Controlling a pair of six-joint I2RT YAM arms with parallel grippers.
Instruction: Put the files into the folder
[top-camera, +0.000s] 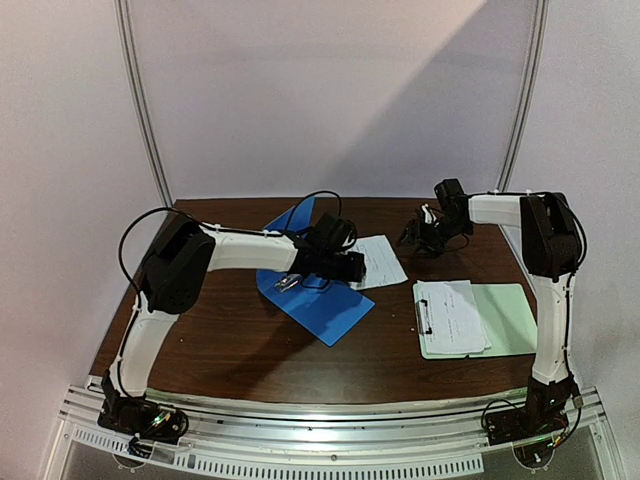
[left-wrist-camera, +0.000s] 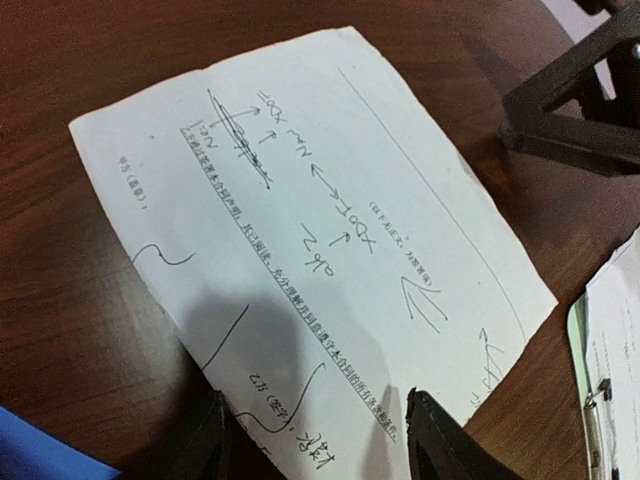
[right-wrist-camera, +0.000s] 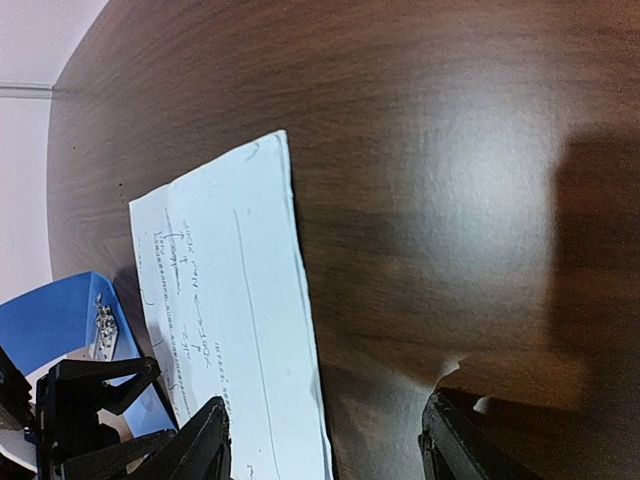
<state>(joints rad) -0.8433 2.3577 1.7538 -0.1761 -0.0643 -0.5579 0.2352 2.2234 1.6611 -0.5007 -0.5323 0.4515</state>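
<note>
Your blue folder (top-camera: 330, 310) lies open on the counter (top-camera: 220, 340), with its metal clip (top-camera: 288, 283) showing inside. Just right of the folder, your left gripper (left-wrist-camera: 320, 440) holds its fingers wide over a white sheet (left-wrist-camera: 300, 220) lying flat on the wood. Further right of the folder, your right gripper (right-wrist-camera: 325, 445) hangs with fingers spread, gripping nothing. Furthest right, a pale green clipboard (top-camera: 510, 315) carries a second sheet (top-camera: 452, 317).

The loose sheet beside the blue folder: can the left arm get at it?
Likely yes: the left gripper hangs open over the sheet at its edge, nothing lies on it, and the right gripper stands aside.
</note>
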